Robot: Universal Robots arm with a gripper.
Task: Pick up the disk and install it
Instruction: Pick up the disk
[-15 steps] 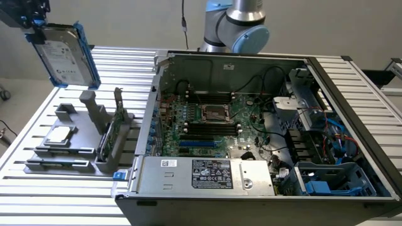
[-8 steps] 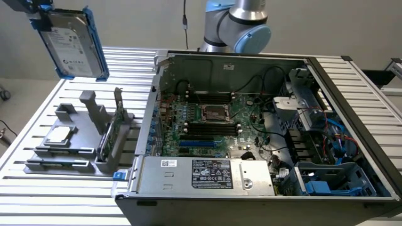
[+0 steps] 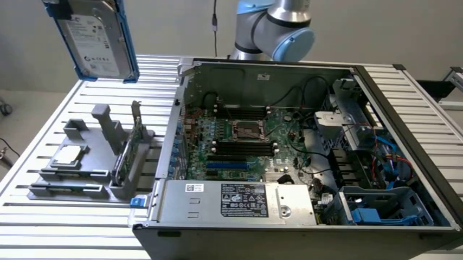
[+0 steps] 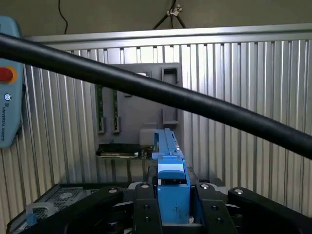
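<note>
Step in hand, by our judgement: the carry. The pick-up looks done and the install has not begun. The disk (image 3: 97, 38) hangs in the air at the exterior view's upper left, above the far corner of the slatted table (image 3: 58, 227) and beyond the grey fixture (image 3: 79, 162). It stands near upright with a slight tilt, white label facing the camera, touching nothing below it. In the wrist view the gripper (image 4: 173, 204) is clamped on the disk's blue carrier, and the 2 black fingers (image 4: 145, 204) press its sides at a middling width. 1 black cable (image 4: 146, 87) crosses in front of the lens. The fixture holds the small silver chip (image 3: 67, 155) and the green card (image 3: 135, 146). The open computer case (image 3: 239, 81) lies toward the exterior view's right, and its blue-fitted drive bay (image 3: 376, 208) sits in the near right corner, well apart from the disk. The next move calls for crossing the case wall without striking it, turning the disk to match the bay, and keeping the carrier square. Which bay slot is free we cannot tell.
</note>
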